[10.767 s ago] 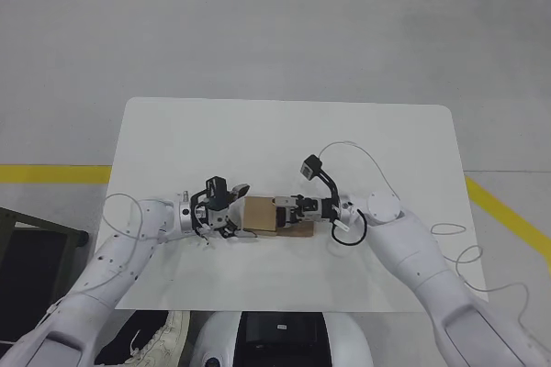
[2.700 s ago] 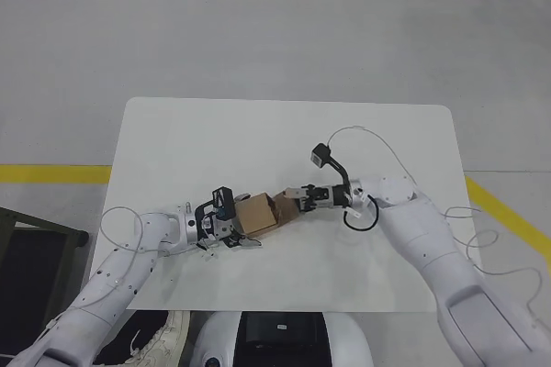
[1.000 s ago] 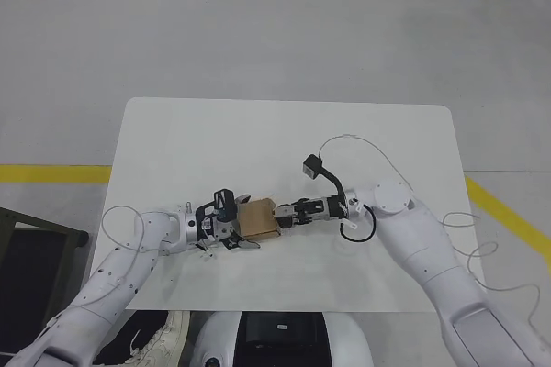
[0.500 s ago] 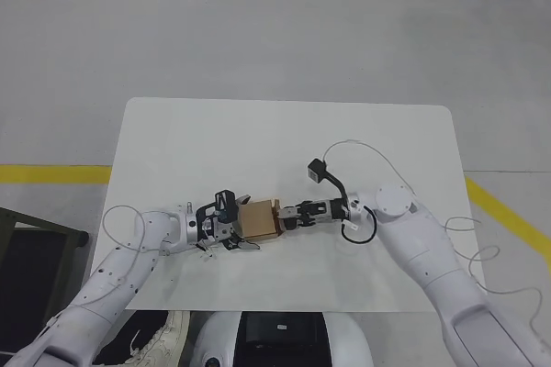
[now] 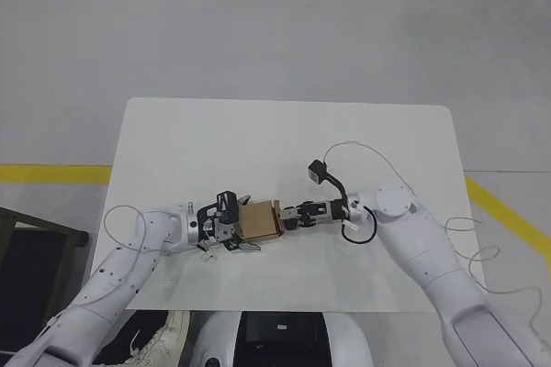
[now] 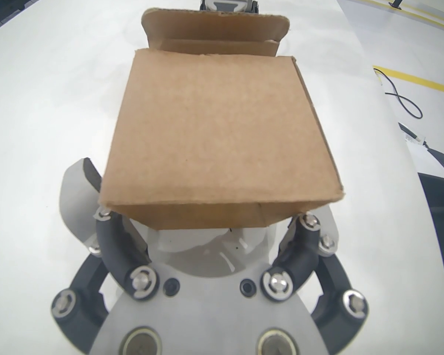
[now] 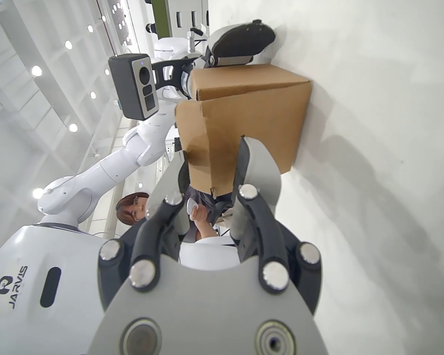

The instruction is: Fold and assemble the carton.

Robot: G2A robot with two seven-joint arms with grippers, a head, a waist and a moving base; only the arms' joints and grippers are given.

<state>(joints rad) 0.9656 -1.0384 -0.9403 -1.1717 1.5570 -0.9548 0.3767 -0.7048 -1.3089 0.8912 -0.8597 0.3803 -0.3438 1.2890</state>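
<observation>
The left gripper (image 6: 201,201) sits at the carton's 9 o'clock end, its fingers (image 6: 79,182) spread wide and clasping the carton (image 6: 218,123) across its width, though contact on both sides is hard to confirm. The carton lies on its side on the table (image 5: 285,138), a little toward 7 o'clock from the table's centre. At its 3 o'clock end the right gripper (image 7: 212,160) has its fingers part shut at the raised end flap (image 6: 214,31), both fingers on its outer face.

If the right gripper pushes off the score line, the flap could crease crookedly or tear. A hard push could also slide the carton out of the left's wide hold or buckle its walls.

The carton's inside, the end by the left palm, and the inner flaps' positions are hidden.
</observation>
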